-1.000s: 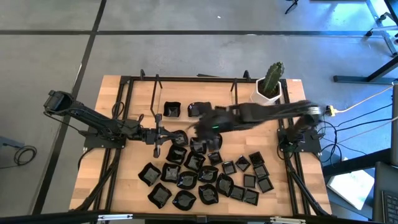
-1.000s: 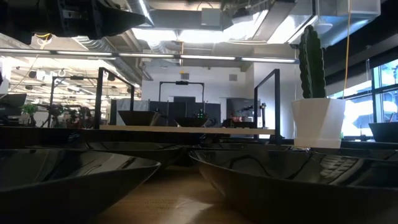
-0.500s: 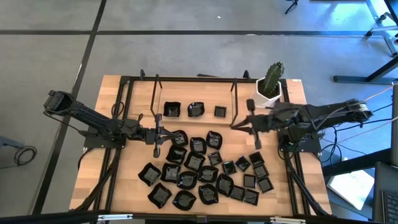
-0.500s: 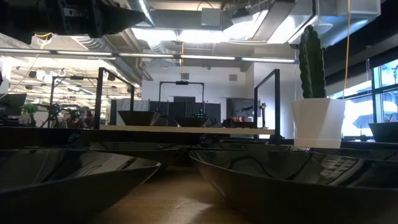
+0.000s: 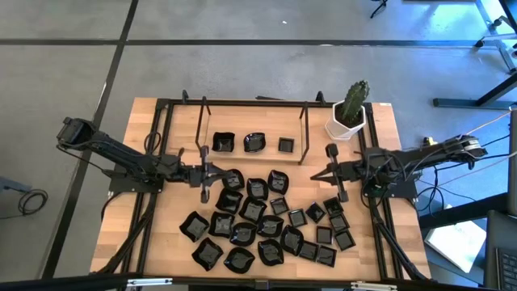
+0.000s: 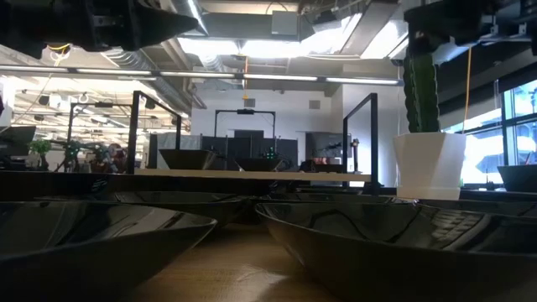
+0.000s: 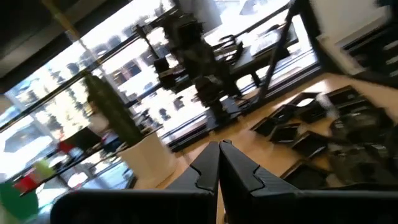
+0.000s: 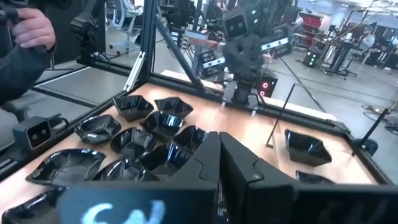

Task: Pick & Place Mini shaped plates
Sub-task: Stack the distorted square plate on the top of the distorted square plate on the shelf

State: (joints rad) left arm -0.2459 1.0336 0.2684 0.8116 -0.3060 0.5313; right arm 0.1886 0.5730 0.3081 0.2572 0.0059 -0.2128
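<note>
Many tiny glossy black plates (image 5: 266, 222) lie in a loose heap on the near middle of the wooden table. Three more stand in a row at the far middle: a wavy one (image 5: 223, 143), a rounded one (image 5: 254, 143) and a small square one (image 5: 284, 145). My left gripper (image 5: 220, 174) hovers at the heap's left end, shut and empty; its closed fingers show in the left wrist view (image 7: 218, 148). My right gripper (image 5: 315, 172) hovers right of the heap, shut and empty, its fingers together in the right wrist view (image 8: 219, 138).
A white pot with a green cactus (image 5: 349, 120) stands at the far right corner. A black metal frame (image 5: 250, 103) runs around the table, with upright posts (image 5: 304, 129) beside the far row. A person's hand (image 8: 28, 31) shows beyond the table.
My right arm has drawn back from over the far middle of the table toward the right edge, so its gripper now hovers right of the heap. The small square plate in the far row shows where the arm was. My left arm has kept still.
</note>
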